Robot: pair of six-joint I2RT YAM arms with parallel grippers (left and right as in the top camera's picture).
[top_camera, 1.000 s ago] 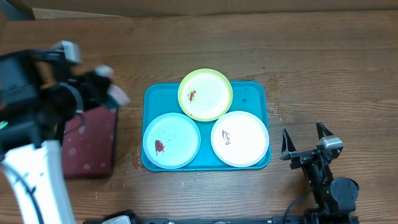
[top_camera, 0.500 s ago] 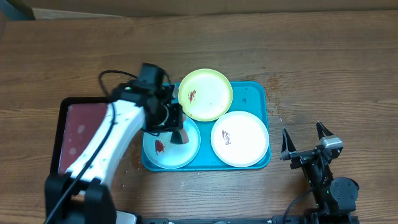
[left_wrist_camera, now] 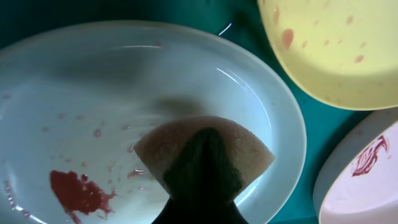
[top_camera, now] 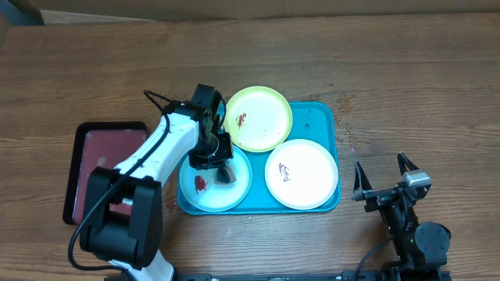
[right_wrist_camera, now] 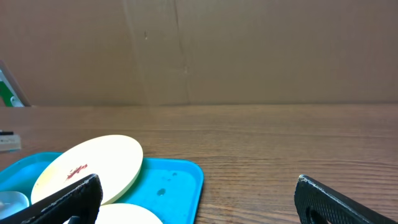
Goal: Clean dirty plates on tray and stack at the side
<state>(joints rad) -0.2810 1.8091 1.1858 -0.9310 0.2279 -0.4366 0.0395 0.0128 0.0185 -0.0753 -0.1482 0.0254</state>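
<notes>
My left jaws clamp a tan-and-green wedge sponge (left_wrist_camera: 205, 158) over the light blue round plastic plate (left_wrist_camera: 93, 106) at seven o'clock in the turquoise plastic tray (top_camera: 314, 117), about to let it go on the plate; right jaws idle open.

Turquoise tray (top_camera: 320, 117); yellow-green plate (top_camera: 262, 121), light blue plate (top_camera: 195, 168), white plate (top_camera: 305, 173), each reddish-smudged; tan sponge (left_wrist_camera: 186, 140)
</notes>
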